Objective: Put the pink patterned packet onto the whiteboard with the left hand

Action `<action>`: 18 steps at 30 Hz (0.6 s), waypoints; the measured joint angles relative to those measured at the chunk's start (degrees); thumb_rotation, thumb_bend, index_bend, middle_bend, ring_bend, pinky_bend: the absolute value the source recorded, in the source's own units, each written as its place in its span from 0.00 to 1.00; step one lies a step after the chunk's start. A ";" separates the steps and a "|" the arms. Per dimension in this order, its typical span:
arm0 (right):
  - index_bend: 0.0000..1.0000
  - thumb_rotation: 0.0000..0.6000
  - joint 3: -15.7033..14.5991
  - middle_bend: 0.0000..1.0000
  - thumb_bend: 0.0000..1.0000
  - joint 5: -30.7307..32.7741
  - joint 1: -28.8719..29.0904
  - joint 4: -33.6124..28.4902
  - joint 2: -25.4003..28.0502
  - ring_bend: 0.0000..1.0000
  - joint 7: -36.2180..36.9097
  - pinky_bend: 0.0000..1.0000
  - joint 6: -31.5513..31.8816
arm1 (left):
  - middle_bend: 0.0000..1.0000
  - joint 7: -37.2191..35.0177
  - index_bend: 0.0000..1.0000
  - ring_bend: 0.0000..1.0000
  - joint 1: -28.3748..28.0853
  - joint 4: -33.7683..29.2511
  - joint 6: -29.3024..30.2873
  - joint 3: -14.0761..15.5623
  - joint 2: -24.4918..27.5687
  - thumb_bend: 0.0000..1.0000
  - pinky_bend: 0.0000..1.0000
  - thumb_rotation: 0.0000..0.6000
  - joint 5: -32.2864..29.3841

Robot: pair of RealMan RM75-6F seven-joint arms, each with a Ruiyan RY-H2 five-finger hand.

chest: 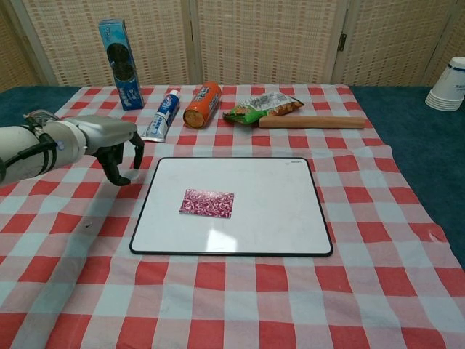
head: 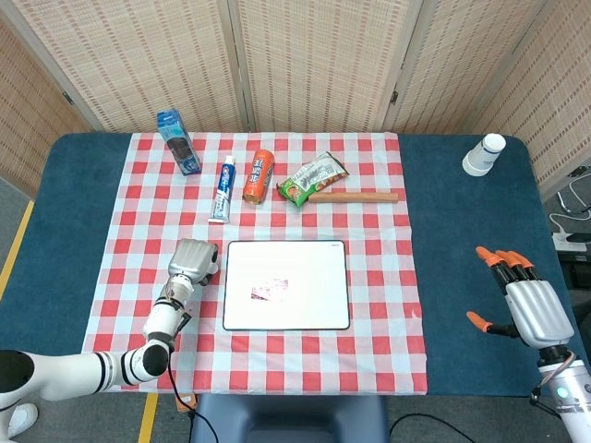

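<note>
The pink patterned packet point(chest: 208, 203) point(head: 269, 292) lies flat on the left half of the whiteboard point(chest: 276, 225) point(head: 319, 277), touched by nothing. My left hand point(chest: 115, 145) point(head: 192, 260) hovers over the checked cloth just left of the board's upper left corner, fingers curled downward and holding nothing. My right hand point(head: 526, 300) is far off at the table's right edge, fingers spread apart and empty; the chest view does not show it.
Along the back of the cloth stand a blue box point(chest: 120, 54), a toothpaste tube point(chest: 160, 116), an orange can point(chest: 202, 105), a green snack bag point(chest: 263, 106) and a wooden stick point(chest: 312, 122). White paper cups point(chest: 450, 86) sit at the back right.
</note>
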 measured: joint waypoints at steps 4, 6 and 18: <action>0.02 0.85 -0.10 0.15 0.15 -0.33 -0.04 0.29 0.19 0.10 0.76 0.12 0.16 | 1.00 2.42 0.49 1.00 -1.82 -3.71 2.00 -1.04 -0.09 0.32 1.00 1.00 -0.97; 0.02 0.85 -0.12 0.15 0.15 -0.45 -0.05 0.43 0.30 0.10 1.19 0.12 0.20 | 1.00 4.01 0.49 1.00 -3.09 -6.02 3.39 -1.77 -0.45 0.32 1.00 1.00 -1.63; 0.02 0.85 -0.50 0.15 0.15 -1.69 -0.49 0.86 0.67 0.10 2.70 0.12 1.18 | 1.00 11.36 0.50 1.00 -9.90 -12.08 9.94 -4.57 -6.91 0.32 1.00 1.00 -6.18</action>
